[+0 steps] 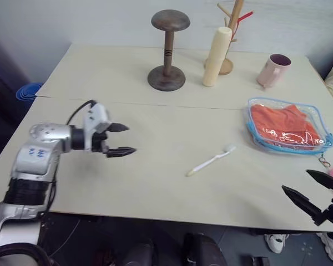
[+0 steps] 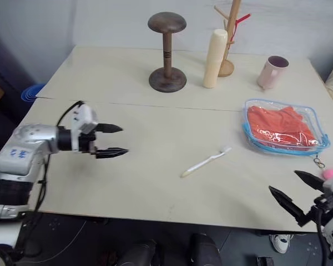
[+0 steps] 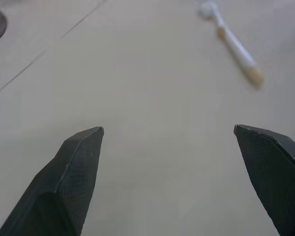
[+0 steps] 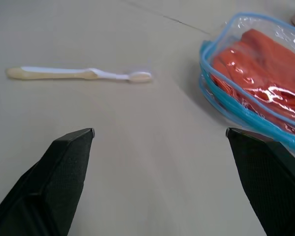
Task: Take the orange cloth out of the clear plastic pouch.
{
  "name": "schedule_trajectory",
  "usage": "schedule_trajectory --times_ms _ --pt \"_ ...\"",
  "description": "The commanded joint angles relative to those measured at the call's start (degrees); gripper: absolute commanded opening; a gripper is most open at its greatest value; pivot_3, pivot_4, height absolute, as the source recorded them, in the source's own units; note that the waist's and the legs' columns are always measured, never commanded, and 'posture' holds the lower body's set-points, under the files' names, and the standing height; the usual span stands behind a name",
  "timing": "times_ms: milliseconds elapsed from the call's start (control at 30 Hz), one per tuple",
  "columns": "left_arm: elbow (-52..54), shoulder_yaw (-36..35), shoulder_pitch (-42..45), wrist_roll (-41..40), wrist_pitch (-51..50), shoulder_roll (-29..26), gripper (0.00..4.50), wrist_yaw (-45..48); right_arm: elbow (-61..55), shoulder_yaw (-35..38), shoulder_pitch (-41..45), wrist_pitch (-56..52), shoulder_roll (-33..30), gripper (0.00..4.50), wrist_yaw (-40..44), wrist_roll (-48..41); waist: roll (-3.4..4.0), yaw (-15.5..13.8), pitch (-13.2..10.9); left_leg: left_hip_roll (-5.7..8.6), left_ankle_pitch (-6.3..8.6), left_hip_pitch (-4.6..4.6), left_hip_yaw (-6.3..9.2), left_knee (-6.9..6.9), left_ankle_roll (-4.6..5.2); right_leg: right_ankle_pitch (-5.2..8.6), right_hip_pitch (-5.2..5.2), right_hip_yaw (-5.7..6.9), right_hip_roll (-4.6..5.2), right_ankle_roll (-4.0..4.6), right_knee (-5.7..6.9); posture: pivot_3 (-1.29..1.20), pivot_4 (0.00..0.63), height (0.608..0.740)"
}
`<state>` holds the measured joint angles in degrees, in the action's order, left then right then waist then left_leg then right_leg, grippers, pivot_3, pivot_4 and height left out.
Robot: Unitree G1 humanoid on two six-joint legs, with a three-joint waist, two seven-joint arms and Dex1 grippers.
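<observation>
Fingers of both tools stand wide apart, gripping nothing. Ahead of the right tool, slightly off to its right, lies the clear plastic pouch flat on the table, with the orange cloth inside it; tool and pouch do not touch. A toothbrush lies between the two tools, well ahead of the left tool, which hovers over bare table.
</observation>
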<state>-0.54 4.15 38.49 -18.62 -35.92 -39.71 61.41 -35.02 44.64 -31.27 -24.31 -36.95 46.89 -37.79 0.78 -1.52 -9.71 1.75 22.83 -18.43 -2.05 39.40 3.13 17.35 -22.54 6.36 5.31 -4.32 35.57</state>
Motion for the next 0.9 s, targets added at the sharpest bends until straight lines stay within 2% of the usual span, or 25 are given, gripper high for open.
schedule_trajectory --times_ms 33,200,400,533,700,800,900 --pt "3.1 7.4 6.2 0.8 -7.6 5.5 4.47 -2.8 -9.7 0.0 -1.9 -2.0 0.9 4.50 -3.0 -3.9 0.00 0.0 0.0 0.00 0.00 0.01 0.00 0.00 -0.01 0.01 0.01 0.00 -0.01 -0.02 0.00 0.00 0.150 0.740" --pt "-3.9 17.7 14.7 7.0 -10.3 17.2 4.47 -8.7 -16.9 -0.8 -3.7 -3.7 1.7 4.50 -7.3 -6.3 -0.05 0.0 0.0 0.01 0.00 -0.07 0.00 0.11 -0.02 0.04 0.01 -0.04 -0.06 -0.16 -0.01 0.00 0.150 0.740" --pt "-18.2 21.7 21.9 11.9 -7.8 30.0 4.47 -14.4 -19.9 -2.1 -3.4 -4.1 1.7 4.50 -10.9 -6.6 -0.09 0.0 -0.1 0.00 -0.01 -0.09 -0.03 0.17 -0.05 0.13 0.00 -0.08 -0.08 -0.35 -0.01 0.00 0.150 0.740" --pt "-26.5 25.1 24.2 16.7 -5.8 34.8 4.47 -16.6 -19.6 -1.8 -2.3 -4.1 1.2 4.50 -12.6 -6.2 -0.11 0.0 -0.1 0.00 -0.01 -0.11 -0.02 0.18 -0.05 0.14 -0.01 -0.09 -0.08 -0.38 -0.02 0.00 0.150 0.740" --pt "-29.3 26.5 23.9 17.7 -7.1 39.1 4.47 -15.7 -19.1 -2.1 -1.1 -4.5 0.3 4.50 -13.5 -6.4 -0.14 -0.1 -0.1 0.00 -0.01 -0.15 -0.02 0.20 -0.05 0.14 -0.04 -0.08 -0.08 -0.39 -0.03 0.00 0.150 0.740" --pt "-31.2 27.7 23.6 19.4 -6.0 39.7 3.88 -15.8 -19.0 -2.8 -0.1 -4.8 -0.1 4.50 -13.9 -6.3 -0.15 -0.1 -0.1 0.00 -0.01 -0.16 0.00 0.20 -0.05 0.14 -0.04 -0.08 -0.07 -0.40 -0.04 0.00 0.150 0.740" --pt "-32.1 27.7 23.5 20.4 -5.7 40.5 2.99 -15.6 -19.0 -3.5 1.1 -5.2 -0.6 4.50 -14.6 -6.8 -0.14 -0.1 -0.1 -0.01 -0.01 -0.14 0.00 0.20 -0.05 0.14 -0.03 -0.09 -0.06 -0.39 -0.03 0.00 0.150 0.740"
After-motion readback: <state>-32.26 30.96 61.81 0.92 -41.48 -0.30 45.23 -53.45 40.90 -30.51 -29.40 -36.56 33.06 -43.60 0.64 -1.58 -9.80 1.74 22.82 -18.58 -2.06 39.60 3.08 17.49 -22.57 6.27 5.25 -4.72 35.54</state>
